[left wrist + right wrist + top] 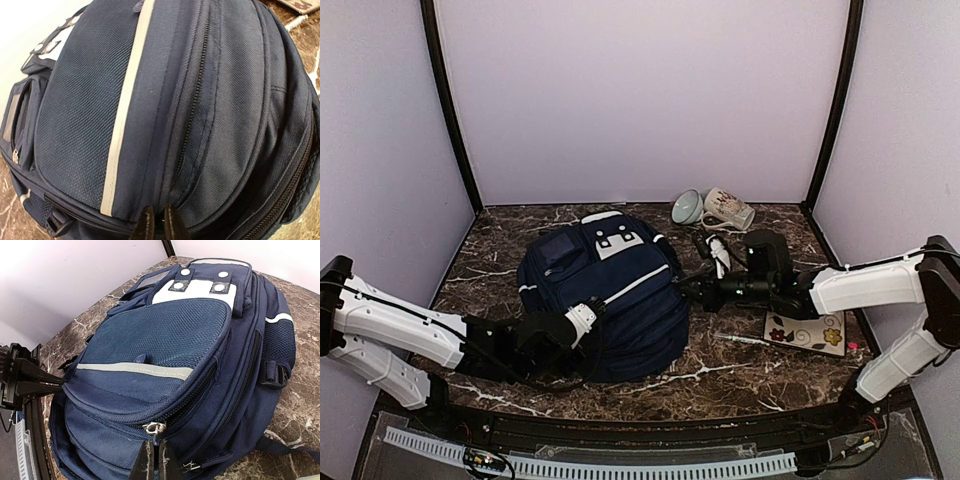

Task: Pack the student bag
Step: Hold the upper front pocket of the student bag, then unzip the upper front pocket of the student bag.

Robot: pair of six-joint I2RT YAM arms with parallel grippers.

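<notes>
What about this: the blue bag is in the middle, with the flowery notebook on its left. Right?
No. The notebook lies right of the bag, as the top view shows; the bag is in the middle.

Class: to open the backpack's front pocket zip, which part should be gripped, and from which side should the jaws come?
Grip the small metal zip pull at the end of the backpack's front pocket, coming from the right gripper's side. It sticks out from the fabric, right ahead of that gripper, so narrow jaws can probably pinch its flat tab; the rounded cloth around offers little hold.
</notes>
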